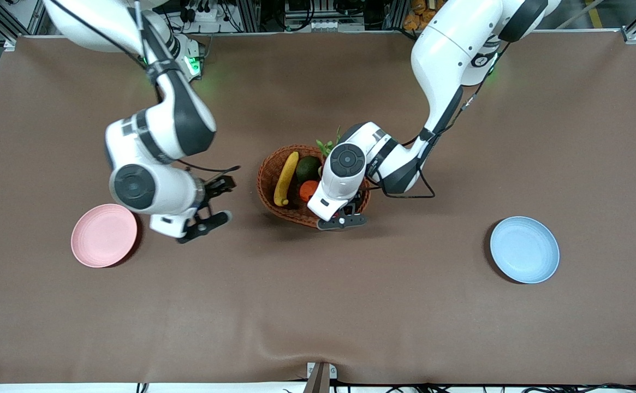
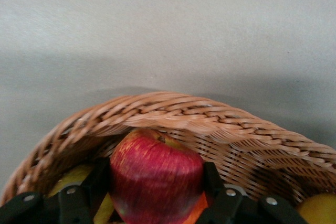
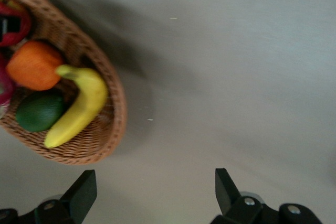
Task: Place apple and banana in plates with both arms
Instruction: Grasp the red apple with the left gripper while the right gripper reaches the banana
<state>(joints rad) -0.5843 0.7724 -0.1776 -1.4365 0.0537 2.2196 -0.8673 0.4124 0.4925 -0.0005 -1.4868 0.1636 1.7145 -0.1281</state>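
So, progress check: nothing is plated yet. The pink plate (image 1: 103,235) at the right arm's end of the surface (image 1: 318,316) is bare, and the right claw (image 1: 208,204) hovers just beside it, between that plate and the basket (image 1: 267,180), with its fingers spread wide and holding nothing. The banana (image 1: 286,178) lies in the basket along the side toward the right arm, next to a dark green fruit (image 1: 308,168) and an orange fruit (image 1: 308,189). The left claw (image 1: 345,215) is down inside the basket at the side nearest the front camera, and in its wrist view the fingers (image 2: 212,179) sit on either side of the apple (image 2: 156,177), closed against it as far as I can tell, though the fruit looks not yet lifted. The blue plate (image 1: 524,249) at the left arm's end is bare too. My guess is we're at the first grab, with both carries and both drops left.
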